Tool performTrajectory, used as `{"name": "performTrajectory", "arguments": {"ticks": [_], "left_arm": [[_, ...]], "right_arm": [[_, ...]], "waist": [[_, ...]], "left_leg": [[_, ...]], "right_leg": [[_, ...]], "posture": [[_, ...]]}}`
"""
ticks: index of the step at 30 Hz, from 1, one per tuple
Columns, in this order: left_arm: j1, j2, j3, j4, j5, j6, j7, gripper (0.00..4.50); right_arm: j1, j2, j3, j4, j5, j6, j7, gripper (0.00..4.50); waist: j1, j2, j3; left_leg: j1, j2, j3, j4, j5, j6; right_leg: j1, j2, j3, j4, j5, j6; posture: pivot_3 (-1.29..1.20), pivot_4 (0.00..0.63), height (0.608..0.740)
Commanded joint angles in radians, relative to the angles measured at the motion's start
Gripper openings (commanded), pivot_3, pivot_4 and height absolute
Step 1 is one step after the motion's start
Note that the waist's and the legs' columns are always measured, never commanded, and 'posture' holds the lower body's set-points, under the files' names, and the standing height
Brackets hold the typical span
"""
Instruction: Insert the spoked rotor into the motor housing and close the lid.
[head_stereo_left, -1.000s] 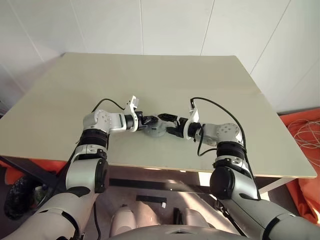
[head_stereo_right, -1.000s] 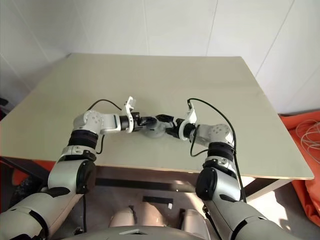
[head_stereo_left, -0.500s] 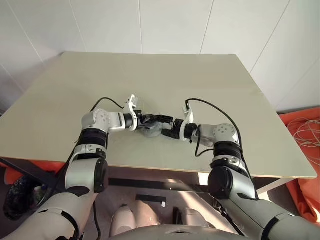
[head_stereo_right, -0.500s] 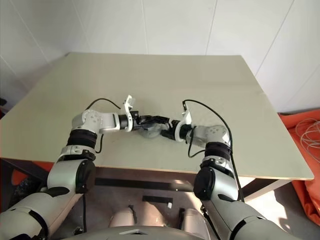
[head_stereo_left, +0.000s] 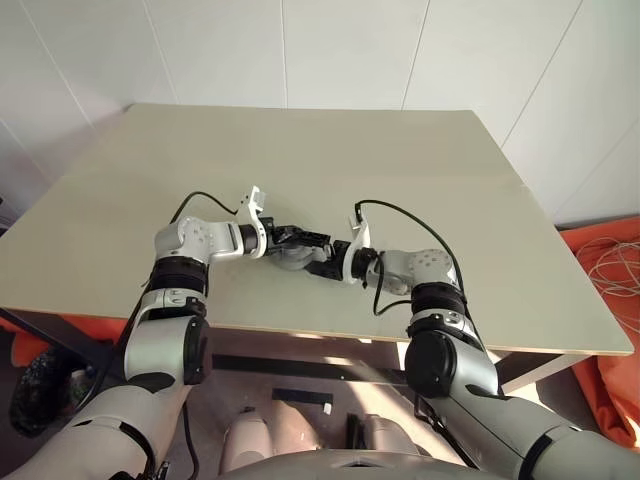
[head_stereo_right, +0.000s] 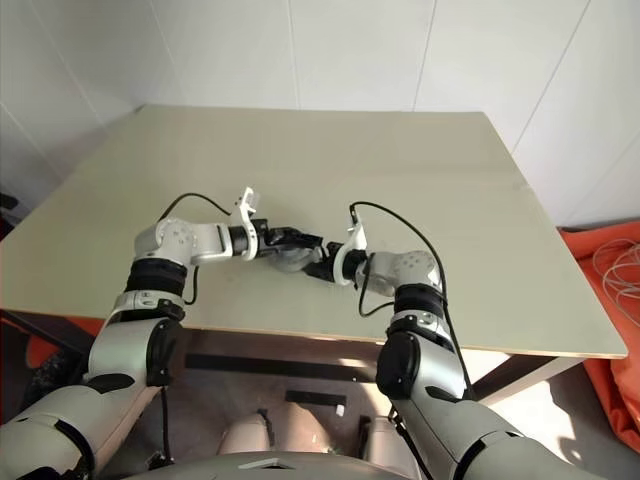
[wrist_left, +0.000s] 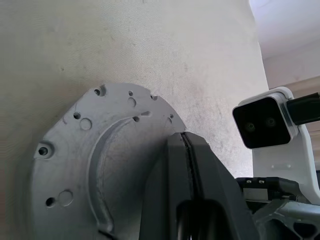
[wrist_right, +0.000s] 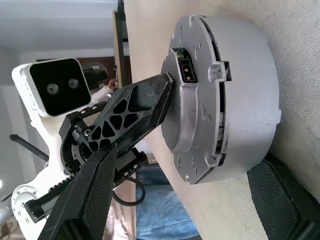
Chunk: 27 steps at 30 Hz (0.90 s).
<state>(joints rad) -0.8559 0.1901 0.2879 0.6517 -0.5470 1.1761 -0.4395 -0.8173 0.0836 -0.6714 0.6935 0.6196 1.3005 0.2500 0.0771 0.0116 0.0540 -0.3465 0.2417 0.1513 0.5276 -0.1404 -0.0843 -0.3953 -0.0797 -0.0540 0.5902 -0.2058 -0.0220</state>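
Note:
The motor housing (wrist_right: 245, 95) is a short grey drum standing on the table (head_stereo_left: 400, 170) between my two grippers. A flat grey lid (wrist_left: 90, 165) with small holes and a curved groove lies on top of it. The spoked rotor is hidden. My left gripper (wrist_left: 184, 136) is shut, with its joined tips resting on the lid's face. It reaches in from the left (head_stereo_left: 300, 238). My right gripper (wrist_right: 190, 157) is open wide. One black finger (wrist_right: 95, 200) stands on each side of the housing, and it comes in from the right (head_stereo_left: 318, 262).
The table's front edge (head_stereo_left: 330, 340) runs just below both forearms, and its right edge (head_stereo_left: 590, 290) drops to the floor. An orange cloth with pale cables (head_stereo_left: 610, 270) lies down there. White walls stand behind the table.
My right gripper has moved left toward the housing and now has its fingers on both sides of it. The left gripper stays shut on top of the lid.

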Motion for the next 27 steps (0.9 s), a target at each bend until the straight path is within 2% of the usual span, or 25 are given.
{"name": "performTrajectory", "arguments": {"ticks": [1, 17, 20, 27], "left_arm": [[0.043, -0.011, -0.032, 0.014, 0.016, 0.046, 0.008, 0.0], [0.106, 0.03, -0.025, -0.075, 0.005, 0.086, 0.023, 0.0], [0.106, 0.03, -0.018, -0.076, 0.006, 0.079, 0.038, 0.0], [0.099, 0.037, 0.006, -0.055, 0.013, 0.052, 0.066, 0.0]], "right_arm": [[-0.084, -0.004, -0.013, -0.038, 0.061, -0.132, 0.01, 4.46], [-0.098, -0.026, -0.002, 0.015, 0.094, -0.237, -0.025, 4.46], [-0.097, -0.03, 0.002, 0.019, 0.095, -0.244, -0.027, 4.46], [-0.099, -0.045, 0.008, 0.027, 0.105, -0.252, -0.03, 4.46]], "waist": [[0.0, 0.0, 0.0], [0.028, 0.001, 0.0], [0.029, 0.001, 0.0], [0.029, 0.001, 0.0]], "left_leg": [[0.0, 0.0, 0.0, 0.0, 0.0, 0.0], [-0.003, -0.002, 0.0, 0.002, 0.0, 0.0], [-0.004, -0.002, 0.0, 0.002, 0.0, 0.0], [-0.008, -0.002, 0.0, 0.002, 0.0, 0.001]], "right_leg": [[0.0, 0.0, 0.0, 0.0, 0.0, 0.0], [-0.002, -0.001, 0.0, 0.0, 0.001, 0.002], [-0.002, -0.001, 0.0, 0.0, 0.005, -0.004], [-0.004, -0.001, 0.0, -0.001, 0.004, -0.004]], "posture": [[0.0, 0.0, 0.74], [0.0, 0.0, 0.74], [0.0, 0.0, 0.74], [0.0, 0.0, 0.74]]}}
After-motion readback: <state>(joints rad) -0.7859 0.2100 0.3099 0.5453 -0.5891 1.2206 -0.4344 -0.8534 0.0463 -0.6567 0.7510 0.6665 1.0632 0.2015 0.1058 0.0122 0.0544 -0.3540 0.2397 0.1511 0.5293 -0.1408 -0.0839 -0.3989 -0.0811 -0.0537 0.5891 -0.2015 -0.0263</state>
